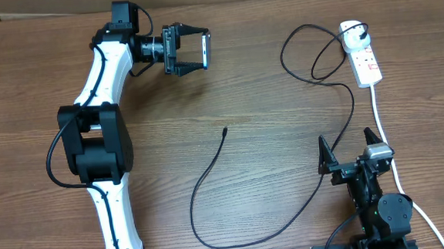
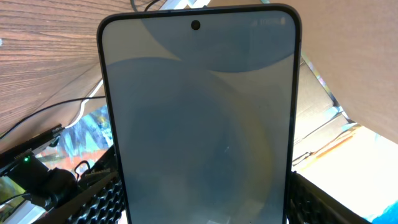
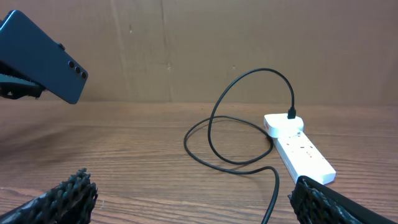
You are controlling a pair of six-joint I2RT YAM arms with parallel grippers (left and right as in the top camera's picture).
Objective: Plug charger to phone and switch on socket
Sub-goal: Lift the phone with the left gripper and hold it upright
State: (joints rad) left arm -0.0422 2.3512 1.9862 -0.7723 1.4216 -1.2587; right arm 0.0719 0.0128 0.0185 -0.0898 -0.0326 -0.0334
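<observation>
Phone (image 2: 199,124): clamped between left fingers (image 2: 93,202), one on each long edge near its lower end; screen faces the wrist camera, punch-hole end points away from the fingers. Right wrist view shows its dark back with the lenses, lifted off the table.
Left gripper (image 1: 200,50): closed on the phone, held above the wooden table (image 1: 34,89).
Right gripper (image 1: 345,142): fingers spread wide, nothing between them, touching none of the task things.
Right fingers (image 3: 62,199): only the tips show, at the bottom corners of the right wrist view.
Charger (image 1: 209,168): thin black cable lying on the table. It loops ahead of the right fingers and passes beneath the left-hand one, then curves round.
Connector tip (image 1: 225,130): free on the table, well apart from both grippers, ahead and left of the right fingers, not touching the phone.
Socket (image 1: 363,54): white strip flat on the table, ahead of the right fingers and slightly to their right.
Black plug (image 1: 365,35): in the socket's far end.
White cord (image 1: 390,157): runs from the socket's near end back past the right-hand finger.
Switch position: cannot tell.
</observation>
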